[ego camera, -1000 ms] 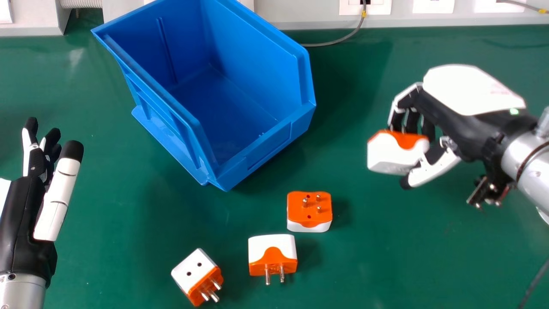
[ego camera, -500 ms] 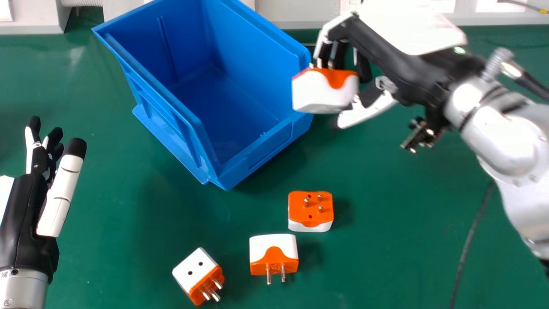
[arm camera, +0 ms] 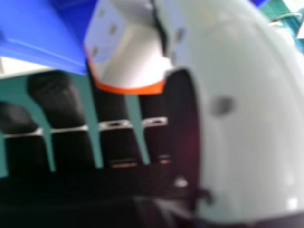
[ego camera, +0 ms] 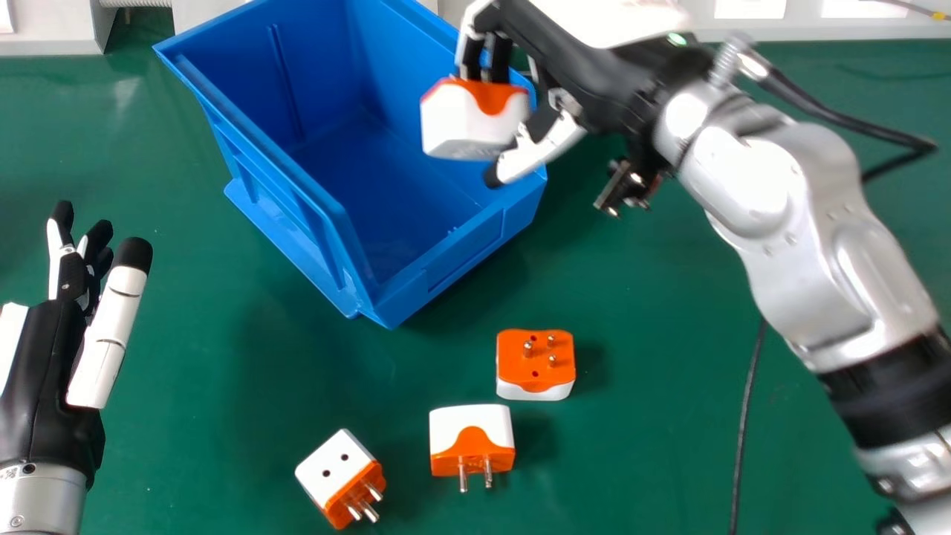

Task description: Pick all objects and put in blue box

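Observation:
My right hand (ego camera: 587, 67) is over the right side of the blue box (ego camera: 446, 275) in the head view, its fingers and thumb pinching a white and orange adapter (ego camera: 472, 122) above the box's interior. In the right hand view the same adapter (arm camera: 135, 61) sits between the fingers and the thumb of my right hand (arm camera: 247, 123). Three more adapters lie on the table: one with pins up (ego camera: 535, 364), one with pins toward the near edge (ego camera: 472, 440) and a tilted one (ego camera: 340, 475). My left hand (ego camera: 44, 357) is held open above the table at the left edge.
The green table (ego camera: 654, 446) has a thin black cable (ego camera: 745, 416) running down its right part, beside the silver right forearm. A pale wall panel with sockets (ego camera: 750, 9) stands along the far edge.
My right hand has moved left and toward the far side with the adapter, from the table's right part to over the box. The left hand has barely shifted.

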`<state>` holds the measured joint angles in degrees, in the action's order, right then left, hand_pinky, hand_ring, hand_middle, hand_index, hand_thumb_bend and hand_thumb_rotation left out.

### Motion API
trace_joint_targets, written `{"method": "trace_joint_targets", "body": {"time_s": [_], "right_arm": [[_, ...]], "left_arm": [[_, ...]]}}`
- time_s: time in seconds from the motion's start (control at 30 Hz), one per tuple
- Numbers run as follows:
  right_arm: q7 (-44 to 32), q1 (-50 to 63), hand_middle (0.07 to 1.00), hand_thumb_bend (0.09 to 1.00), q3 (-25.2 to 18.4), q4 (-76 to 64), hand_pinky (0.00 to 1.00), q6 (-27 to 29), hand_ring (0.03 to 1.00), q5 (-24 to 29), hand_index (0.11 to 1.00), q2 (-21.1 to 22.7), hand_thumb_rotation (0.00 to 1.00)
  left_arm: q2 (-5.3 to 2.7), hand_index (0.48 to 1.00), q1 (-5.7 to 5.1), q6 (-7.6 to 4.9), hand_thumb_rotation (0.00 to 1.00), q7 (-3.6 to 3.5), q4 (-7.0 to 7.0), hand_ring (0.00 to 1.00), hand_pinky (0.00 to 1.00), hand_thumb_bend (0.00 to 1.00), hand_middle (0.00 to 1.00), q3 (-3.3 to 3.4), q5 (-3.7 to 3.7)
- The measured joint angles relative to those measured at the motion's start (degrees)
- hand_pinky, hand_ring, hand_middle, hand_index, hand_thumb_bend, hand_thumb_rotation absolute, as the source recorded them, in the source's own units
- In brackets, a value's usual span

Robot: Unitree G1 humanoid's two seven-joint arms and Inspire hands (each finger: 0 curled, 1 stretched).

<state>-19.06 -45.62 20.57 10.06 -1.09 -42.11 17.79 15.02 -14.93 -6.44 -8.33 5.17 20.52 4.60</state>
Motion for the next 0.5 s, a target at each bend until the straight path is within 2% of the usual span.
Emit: {"method": "trace_joint_targets", "body": {"time_s": [0.03, 0.17, 0.3, 0.37, 0.47, 0.5], "right_arm": [[0.3, -1.1, 0.502, 0.502, 0.4, 1.4, 0.24, -0.1, 0.326, -0.4, 0.462, -0.7, 0.02], [1.7, -5.8, 0.510, 0.493, 2.3, 8.5, 0.29, -0.9, 0.378, -1.0, 0.469, -3.8, 0.06], [3.3, -10.8, 0.480, 0.490, 3.7, 16.8, 0.28, -1.5, 0.361, -0.9, 0.469, -7.4, 0.07], [4.9, -13.5, 0.461, 0.496, 4.8, 21.4, 0.24, -1.6, 0.319, -1.1, 0.478, -9.2, 0.05], [7.4, -17.5, 0.450, 0.498, 6.8, 28.4, 0.24, -1.3, 0.316, -1.8, 0.484, -11.7, 0.04], [8.0, -18.6, 0.461, 0.501, 7.4, 30.4, 0.26, -1.1, 0.342, -2.1, 0.479, -12.4, 0.03]], "left_arm": [[-0.04, 0.976, -0.02, 0.00, 0.89, 0.00, 0.03, 0.99, 0.94, 0.68, 0.99, -0.02, 0.00], [-0.12, 0.976, -0.10, 0.03, 0.89, 0.04, 0.06, 0.99, 0.94, 0.68, 0.99, -0.07, 0.00], [-0.22, 0.976, -0.20, 0.00, 0.89, 0.03, 0.11, 0.99, 0.94, 0.68, 0.99, -0.19, 0.01], [-0.28, 0.976, -0.17, -0.06, 0.89, 0.03, 0.17, 0.99, 0.94, 0.68, 0.99, -0.39, 0.00], [-0.53, 0.976, -0.23, -0.09, 0.89, 0.11, 0.28, 0.99, 0.94, 0.68, 0.99, -0.59, -0.01], [-0.58, 0.976, -0.29, -0.09, 0.89, 0.16, 0.33, 0.99, 0.94, 0.68, 0.99, -0.64, -0.02]]}}
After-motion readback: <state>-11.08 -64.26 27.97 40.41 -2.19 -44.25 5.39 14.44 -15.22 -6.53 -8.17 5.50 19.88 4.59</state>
